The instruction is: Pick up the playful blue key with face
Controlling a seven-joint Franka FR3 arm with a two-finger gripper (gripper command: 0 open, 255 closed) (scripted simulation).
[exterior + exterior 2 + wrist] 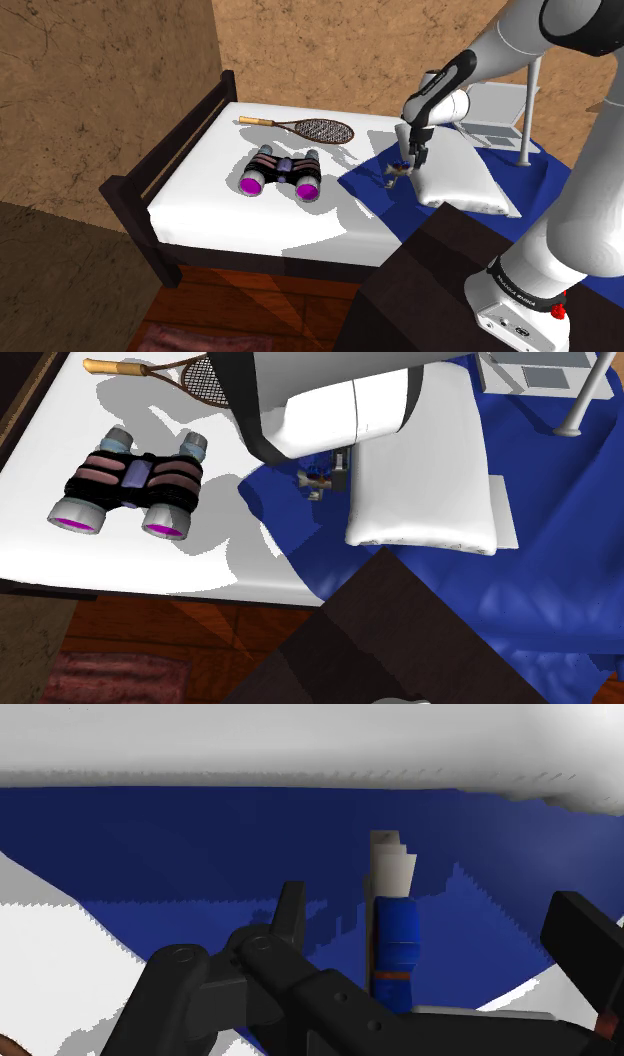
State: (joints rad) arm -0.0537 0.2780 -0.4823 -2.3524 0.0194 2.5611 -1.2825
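Two black fingers [290, 919] of the gripper [435, 909] stand spread, with the blue key [396, 939] in the gap between them and touching neither (it sits closer to one finger than the other). That straddle reads as a lineup for closing on the key's blue body, so nothing is gripped yet. The key's pale blade points away from the hand. Its near end is cut off behind the gripper's black body, and no face can be made out on it. It lies on the blue blanket [365, 185], just beside the white pillow [462, 172]. Farther off on the white bed [200, 200] lie binoculars [283, 173] and, beyond them, a racket [305, 128]. In the second exterior view the arm's white link [330, 402] hides most of the gripper and part of the racket's head.
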